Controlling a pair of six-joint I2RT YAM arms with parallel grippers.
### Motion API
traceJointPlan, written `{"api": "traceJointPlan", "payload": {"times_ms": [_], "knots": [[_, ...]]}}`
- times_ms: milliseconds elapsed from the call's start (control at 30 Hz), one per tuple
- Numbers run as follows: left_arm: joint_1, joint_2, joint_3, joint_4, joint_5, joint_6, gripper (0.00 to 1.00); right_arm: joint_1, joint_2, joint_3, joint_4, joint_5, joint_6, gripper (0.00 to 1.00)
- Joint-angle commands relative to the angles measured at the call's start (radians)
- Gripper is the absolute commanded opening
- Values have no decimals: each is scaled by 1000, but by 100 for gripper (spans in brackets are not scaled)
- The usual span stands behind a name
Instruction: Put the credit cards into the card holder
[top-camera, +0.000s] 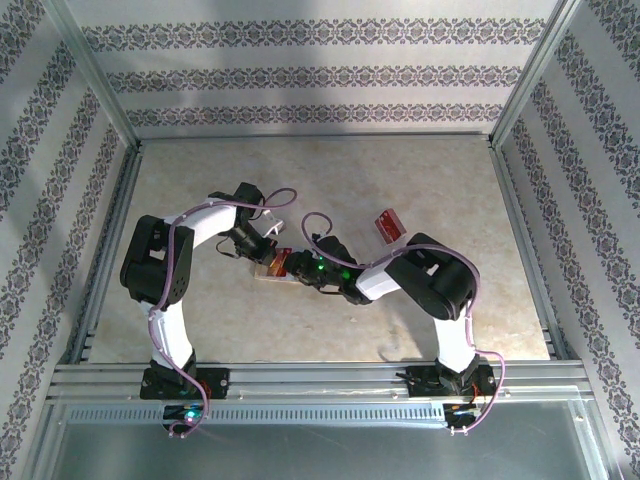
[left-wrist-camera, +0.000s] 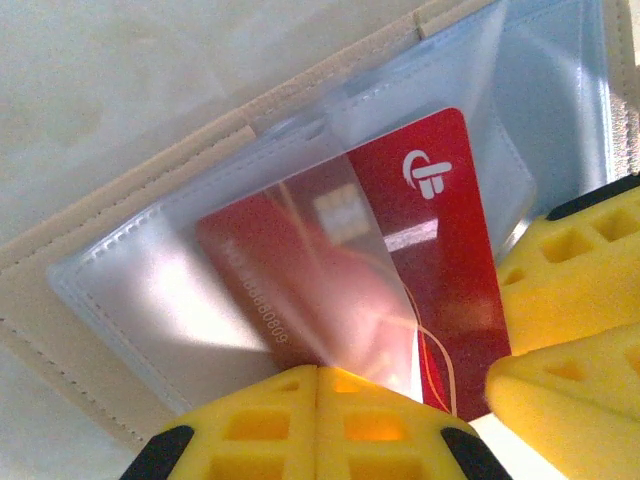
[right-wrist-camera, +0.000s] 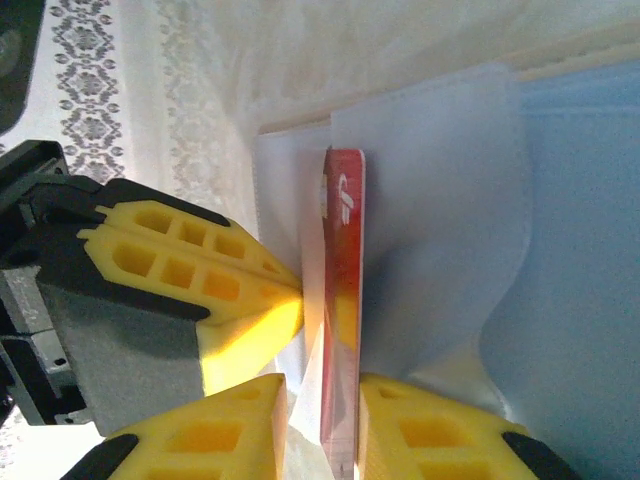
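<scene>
Credit card (left-wrist-camera: 440, 230), red with a pale logo: partly inside a clear sleeve (left-wrist-camera: 150, 290) of the card holder (left-wrist-camera: 130, 190), which lies open at mid-table between the two arms. One end sits under the film. The other end sticks out toward the grippers.

Left gripper (left-wrist-camera: 318, 385): fingers pressed together on the edge of the sleeve, holding the pocket mouth up and open.

Right gripper (right-wrist-camera: 322, 400): jaws a little apart, one on each side of the card, which is seen edge-on. A gap shows on one side, so this reads as a loose straddle, not a clamp.

Second red card (top-camera: 388, 225): lies on the table (top-camera: 420, 170), well apart from the holder, on the right arm's side.

Step in hand, by my reading: seating the first card in its sleeve. The insertion is begun but not finished.

Next move calls for a push along the card's length to drive it home while the left keeps the film taut. A skewed push could jam a corner against the seam or buckle the film. After that, fetch the second card.
</scene>
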Motion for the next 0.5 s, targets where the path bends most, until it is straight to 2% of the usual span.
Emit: {"api": "traceJointPlan", "payload": {"times_ms": [0, 133, 400, 467], "knots": [[-13, 49, -24, 15, -41, 16, 6, -9, -31, -21, -171, 24, -70, 26], [-14, 47, -20, 9, -41, 15, 6, -11, -30, -3, -194, 19, -83, 24], [-13, 16, -25, 10, -44, 11, 6, -16, 3, 43, -221, 0, -100, 14], [-13, -3, -12, -2, -46, 7, 11, -16, 5, 52, -237, -1, -109, 13]]}}
